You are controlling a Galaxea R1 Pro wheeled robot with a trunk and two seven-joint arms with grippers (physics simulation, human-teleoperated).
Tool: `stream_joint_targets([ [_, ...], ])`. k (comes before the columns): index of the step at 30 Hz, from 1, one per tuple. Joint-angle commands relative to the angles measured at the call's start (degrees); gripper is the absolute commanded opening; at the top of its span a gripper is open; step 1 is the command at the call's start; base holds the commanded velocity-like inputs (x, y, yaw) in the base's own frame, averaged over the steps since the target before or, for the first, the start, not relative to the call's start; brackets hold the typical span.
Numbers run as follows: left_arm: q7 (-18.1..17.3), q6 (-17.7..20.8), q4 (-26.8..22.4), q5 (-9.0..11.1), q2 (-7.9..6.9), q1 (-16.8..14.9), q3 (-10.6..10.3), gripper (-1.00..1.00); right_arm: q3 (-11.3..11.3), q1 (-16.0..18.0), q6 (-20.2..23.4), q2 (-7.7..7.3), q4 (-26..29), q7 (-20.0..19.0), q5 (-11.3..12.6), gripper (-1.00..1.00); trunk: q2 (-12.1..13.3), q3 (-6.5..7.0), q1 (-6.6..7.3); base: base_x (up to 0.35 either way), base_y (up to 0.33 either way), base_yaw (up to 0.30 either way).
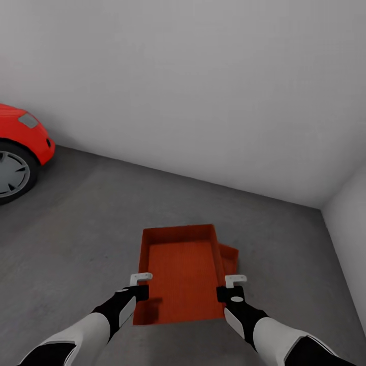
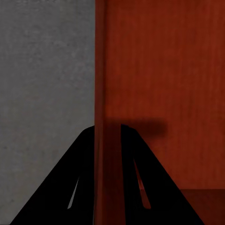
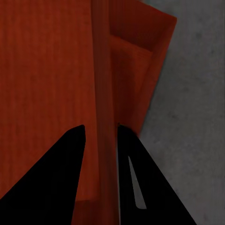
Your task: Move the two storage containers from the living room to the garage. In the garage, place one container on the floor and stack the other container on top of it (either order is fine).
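Observation:
Two orange-red ribbed storage containers are in the garage. I hold the upper container [image 1: 183, 274] between both arms over the dark grey concrete floor [image 1: 76, 229]. The second container [image 1: 230, 259] lies underneath on that floor, and its right side pokes out past the upper one. My left gripper [image 1: 141, 287] is shut on the upper container's left wall [image 2: 101, 93], one finger on each side. On the opposite wall [image 3: 104, 70] my right gripper [image 1: 229, 290] is shut in the same way. The lower container's corner [image 3: 136, 70] shows beyond it.
A red car [image 1: 20, 147] with a grey wheel stands at the left. A plain white wall [image 1: 203, 76] runs behind the containers and meets another white wall [image 1: 351, 229] in a corner at the right. Bare concrete lies between the car and the containers.

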State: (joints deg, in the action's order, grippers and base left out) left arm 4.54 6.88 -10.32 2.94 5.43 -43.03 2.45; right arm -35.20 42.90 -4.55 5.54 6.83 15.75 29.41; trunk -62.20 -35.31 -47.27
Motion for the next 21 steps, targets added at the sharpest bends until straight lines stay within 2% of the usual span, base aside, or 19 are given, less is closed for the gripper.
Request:
stream_joint_targets([
  [1, 0.47, 0.32, 0.65, -2.67, -0.01, 0.05, -3.77, -1.0, 2.15, 0.25, -0.17, -0.62, 0.12, 0.07, 0.12, -1.0, -0.03, -0.05, -0.03, 0.321, 0.0, 0.0],
  [6, 0.45, 0.32, 0.65, -2.67, -0.05, 0.05, -3.77, -1.0, 2.15, 0.25, -0.17, -0.62, 0.14, 0.08, 0.12, -1.0, -0.03, -0.05, -0.03, 0.321, 0.0, -0.007],
  [10, 0.46, 0.32, 0.65, -2.67, 0.01, 0.05, -3.79, -1.0, 2.15, 0.25, -0.12, -0.62, 0.11, 0.14, 0.12, -1.0, -0.03, -0.05, -0.03, 0.272, 0.0, -0.161],
  [15, 0.47, 0.32, 0.65, -2.67, 0.02, 0.05, -3.78, -1.0, 2.15, 0.25, -0.11, -0.62, 0.11, 0.15, 0.12, -1.0, -0.03, -0.05, -0.03, 0.131, 0.0, -0.233],
  [21, 0.47, 0.32, 0.65, -2.65, 0.02, 0.05, -3.78, -1.0, 2.15, 0.25, -0.11, -0.63, 0.11, 0.15, 0.12, -1.0, -0.03, -0.05, -0.03, 0.019, 0.0, -0.242],
])
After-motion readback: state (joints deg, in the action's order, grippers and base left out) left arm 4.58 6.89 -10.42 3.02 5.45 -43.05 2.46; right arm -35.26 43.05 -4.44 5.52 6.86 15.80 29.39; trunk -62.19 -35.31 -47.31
